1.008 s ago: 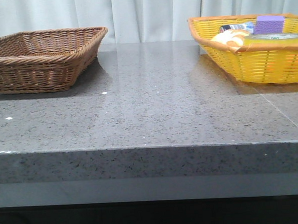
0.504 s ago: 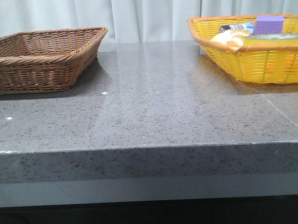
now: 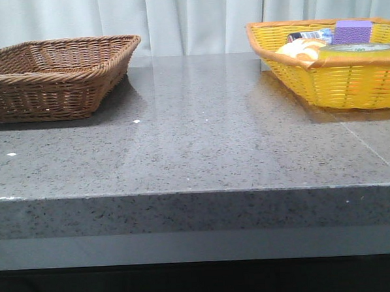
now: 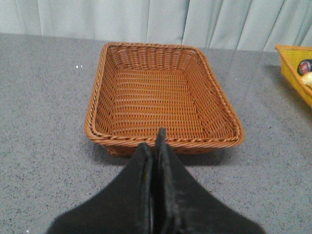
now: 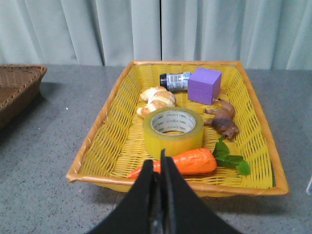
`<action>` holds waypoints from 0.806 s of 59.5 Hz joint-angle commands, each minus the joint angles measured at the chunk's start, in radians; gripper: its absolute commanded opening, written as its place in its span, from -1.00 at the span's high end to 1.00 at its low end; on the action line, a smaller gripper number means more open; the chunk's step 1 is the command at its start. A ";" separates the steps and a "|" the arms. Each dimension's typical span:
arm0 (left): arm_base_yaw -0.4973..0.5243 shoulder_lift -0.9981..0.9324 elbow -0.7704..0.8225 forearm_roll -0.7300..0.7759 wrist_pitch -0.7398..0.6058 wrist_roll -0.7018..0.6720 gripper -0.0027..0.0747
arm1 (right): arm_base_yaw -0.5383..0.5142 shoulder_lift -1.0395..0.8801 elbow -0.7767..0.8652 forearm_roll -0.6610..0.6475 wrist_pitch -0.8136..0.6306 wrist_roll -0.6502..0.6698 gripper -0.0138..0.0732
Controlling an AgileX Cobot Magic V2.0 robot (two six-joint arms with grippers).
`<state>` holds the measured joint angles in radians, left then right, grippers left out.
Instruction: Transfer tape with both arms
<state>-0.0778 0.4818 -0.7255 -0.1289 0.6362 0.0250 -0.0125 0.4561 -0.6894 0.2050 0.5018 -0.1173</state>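
Grey speckled stone table (image 3: pixel 202 152) (glossy, faint reflections); pale pleated curtain (image 3: pixel 195 18) behind.

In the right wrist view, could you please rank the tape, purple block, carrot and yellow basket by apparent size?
Largest to smallest:
1. Yellow basket, which holds the other three.
2. Tape.
3. Carrot, long but slimmer; it lies nearer the camera, so its place against the tape is unsure.
4. Purple block, farther back, so it may look smaller than it is.
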 commanded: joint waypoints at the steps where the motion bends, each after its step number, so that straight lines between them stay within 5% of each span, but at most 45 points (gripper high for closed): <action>1: -0.009 0.060 -0.030 -0.006 -0.071 -0.006 0.98 | -0.005 0.046 -0.034 -0.007 -0.061 -0.004 0.84; 22: -0.009 0.195 -0.030 0.071 -0.072 -0.006 0.95 | -0.005 0.175 -0.034 -0.004 0.031 -0.004 0.73; 28: -0.009 0.201 -0.030 0.110 -0.084 -0.006 0.64 | -0.005 0.208 -0.034 -0.004 0.051 -0.004 0.31; 36: -0.009 0.201 -0.030 0.109 -0.106 -0.006 -0.08 | -0.005 0.241 -0.034 -0.004 0.064 -0.004 -0.37; 41: -0.009 0.201 -0.030 0.102 -0.116 -0.006 -0.32 | -0.005 0.256 -0.039 -0.004 0.062 -0.004 -0.49; 48: -0.012 0.201 -0.030 0.035 -0.126 -0.006 -0.28 | -0.005 0.292 -0.087 -0.007 0.077 -0.003 -0.48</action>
<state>-0.0778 0.6792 -0.7255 -0.0424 0.5976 0.0250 -0.0125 0.7238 -0.7101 0.2014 0.6329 -0.1173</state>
